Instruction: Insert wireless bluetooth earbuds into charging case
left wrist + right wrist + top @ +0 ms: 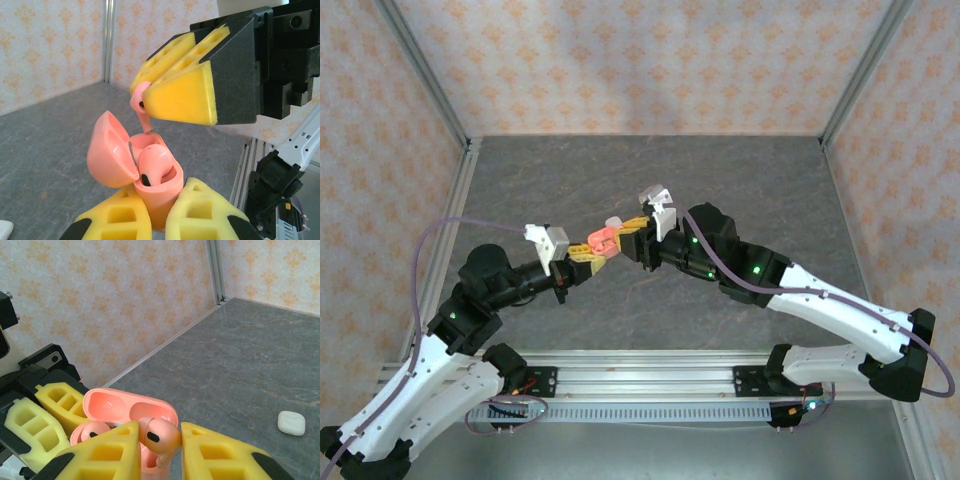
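The salmon-pink charging case [156, 196] is held above the table with my left gripper [159, 192] shut on its body; its lid [106, 150] is swung open. One pink earbud [156, 164] sits in a slot of the case. Just above the case, my right gripper [159, 432] is shut on a second pink earbud [161, 436]. That earbud's stem [146, 125] points down, with its tip at the rim of the free slot. From above, both grippers meet mid-table at the case [604, 238], the left gripper [588, 252] facing the right gripper [632, 232].
A white rounded case [291, 423] lies shut on the grey table [240, 365], off to the right in the right wrist view. A white object [5, 230] peeks in at the left wrist view's bottom-left corner. Patterned walls and metal frame posts [430, 80] enclose the table.
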{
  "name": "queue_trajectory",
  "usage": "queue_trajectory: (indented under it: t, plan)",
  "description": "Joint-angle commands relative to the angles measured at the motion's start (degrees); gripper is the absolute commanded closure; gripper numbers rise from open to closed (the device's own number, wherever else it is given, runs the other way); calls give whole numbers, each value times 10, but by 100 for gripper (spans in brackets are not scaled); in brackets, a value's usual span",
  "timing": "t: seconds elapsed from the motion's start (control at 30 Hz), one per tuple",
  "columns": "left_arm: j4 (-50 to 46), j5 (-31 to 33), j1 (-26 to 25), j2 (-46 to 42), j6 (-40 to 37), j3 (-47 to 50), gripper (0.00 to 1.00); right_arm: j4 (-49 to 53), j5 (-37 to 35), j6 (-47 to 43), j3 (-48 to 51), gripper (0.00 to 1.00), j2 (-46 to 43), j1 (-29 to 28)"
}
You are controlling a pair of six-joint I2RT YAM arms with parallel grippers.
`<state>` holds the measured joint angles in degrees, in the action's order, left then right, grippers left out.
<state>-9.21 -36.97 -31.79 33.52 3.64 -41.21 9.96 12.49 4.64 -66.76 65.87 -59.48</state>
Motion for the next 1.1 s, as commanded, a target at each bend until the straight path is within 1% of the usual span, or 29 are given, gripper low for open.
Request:
queue_trajectory:
  t: [0.0, 0.47, 0.93, 1.0, 1.07]
  plan:
    - [13, 6, -4, -1, 11, -20, 100, -21, 10, -11, -9, 76, 1, -4]
    - [17, 9, -5, -5, 15, -21, 100, -13, 27, -16, -3, 76, 4, -5]
    - [24, 9, -4, 3, 17, -22, 100, 42, 37, -21, -12, 75, 10, -6]
    - [25, 9, -5, 4, 17, -22, 100, 49, 46, -21, -18, 74, 15, -6]
    - [25, 10, -4, 4, 17, -22, 100, 58, 58, -17, -28, 70, 17, -6]
